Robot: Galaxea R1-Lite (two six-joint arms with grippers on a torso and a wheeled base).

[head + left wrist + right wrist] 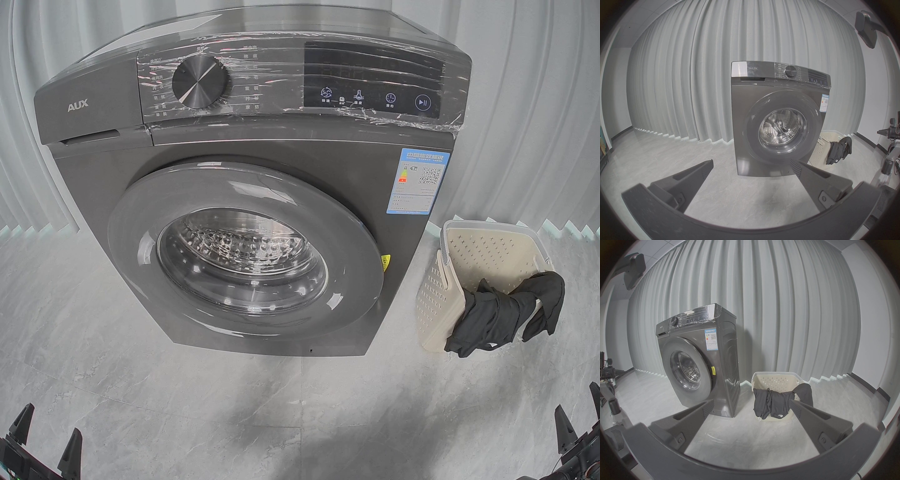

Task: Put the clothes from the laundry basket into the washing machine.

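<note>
L gripper (751,162) & R gripper (751,402) look the same: dark grey, nearly black. Each has 2 fingers (690,178) shaped like wedges, fat at the back, thin & pointy at the jaw tips. One round screw (680,199) sits low on each finger, behind the jaws. Tiny ridges (796,167) line one inner jaw face. A wide curved bar (750,229) joins both fingers at the back.
</note>
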